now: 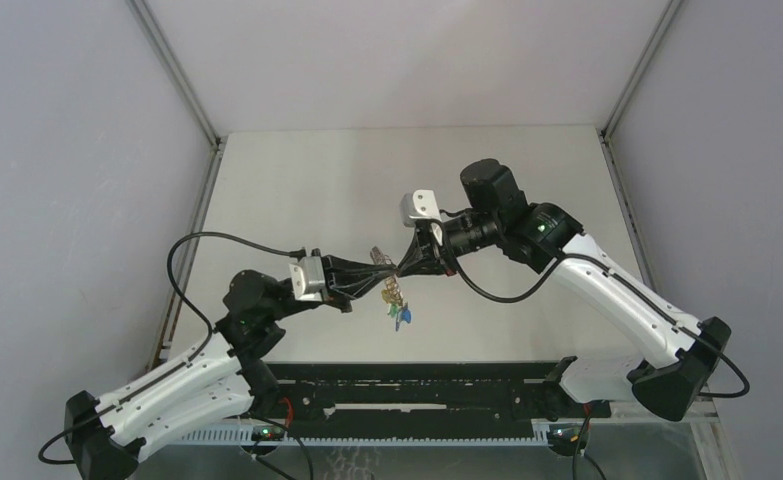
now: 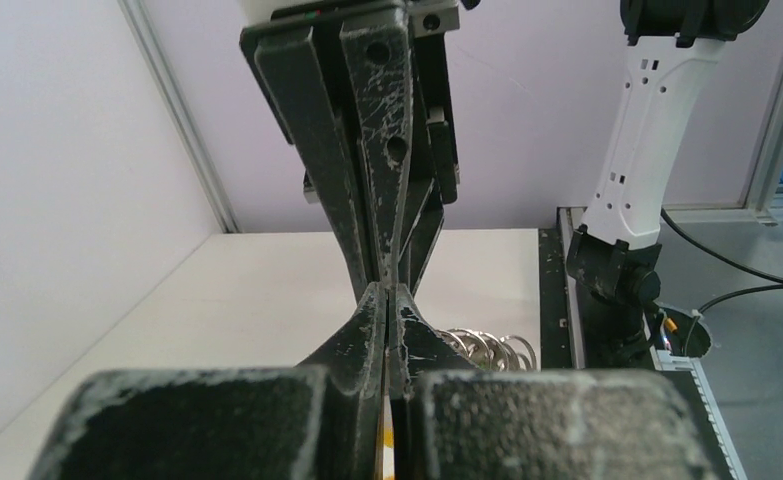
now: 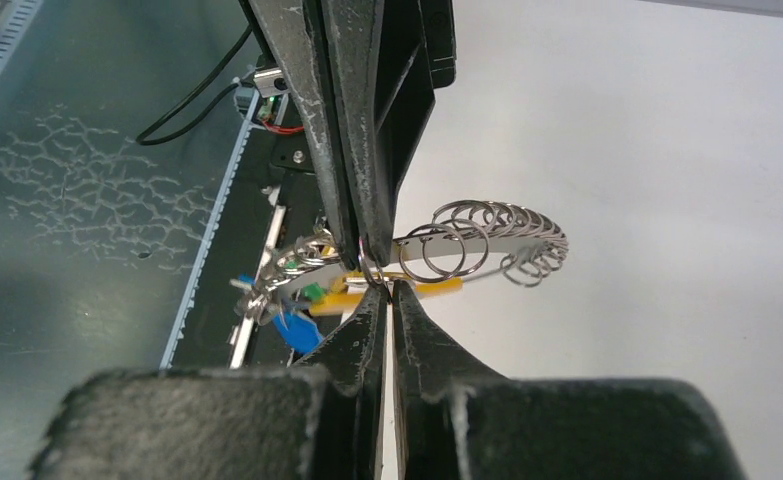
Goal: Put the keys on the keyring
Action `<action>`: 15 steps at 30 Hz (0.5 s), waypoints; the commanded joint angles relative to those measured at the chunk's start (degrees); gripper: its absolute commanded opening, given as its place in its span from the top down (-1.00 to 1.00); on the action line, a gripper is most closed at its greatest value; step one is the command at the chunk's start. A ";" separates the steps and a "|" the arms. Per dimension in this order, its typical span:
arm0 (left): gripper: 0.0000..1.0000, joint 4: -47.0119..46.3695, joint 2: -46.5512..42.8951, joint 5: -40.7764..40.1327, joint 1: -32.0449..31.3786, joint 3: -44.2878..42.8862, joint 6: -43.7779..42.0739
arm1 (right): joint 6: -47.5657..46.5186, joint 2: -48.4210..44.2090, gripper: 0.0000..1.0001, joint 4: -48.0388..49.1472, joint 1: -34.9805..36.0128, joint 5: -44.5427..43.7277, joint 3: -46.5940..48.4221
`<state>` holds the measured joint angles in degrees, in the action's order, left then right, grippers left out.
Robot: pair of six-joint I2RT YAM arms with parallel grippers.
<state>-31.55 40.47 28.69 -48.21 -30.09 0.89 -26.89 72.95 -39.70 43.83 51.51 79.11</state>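
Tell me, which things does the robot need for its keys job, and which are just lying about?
For the job:
keyring
keys
left fingers and right fingers, both shut on the keyring

Just there:
black cable
black rail by the arm bases
table

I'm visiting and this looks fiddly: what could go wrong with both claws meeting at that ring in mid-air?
The left gripper and right gripper meet tip to tip at the keyring; a small misjudged move could bump them or twist it loose. The keys dangle near the table edge, so a slip might send them off.
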 commanded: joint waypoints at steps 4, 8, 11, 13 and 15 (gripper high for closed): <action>1.00 -8.06 0.13 2.11 0.13 -0.17 1.92 | 3.77 0.31 1.00 6.14 1.15 1.55 -0.45; 1.00 -8.47 -0.27 1.56 0.13 0.56 2.39 | 4.16 0.07 0.99 6.20 1.05 -0.70 -0.45; 0.99 -7.24 -1.30 0.33 0.13 0.99 1.69 | 3.04 -1.41 0.77 4.74 -0.31 -1.71 -1.55; 1.00 -6.03 -1.84 -0.17 0.13 1.11 1.14 | 2.99 -3.81 0.64 5.58 -1.27 -2.48 -3.68; 1.00 -5.07 -2.07 -0.52 0.13 1.16 0.66 | 3.19 -6.50 0.54 7.71 -1.84 -3.24 -5.70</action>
<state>-34.20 40.01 29.10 -48.03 -29.76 1.98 -23.57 71.94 -35.88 43.20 50.09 76.23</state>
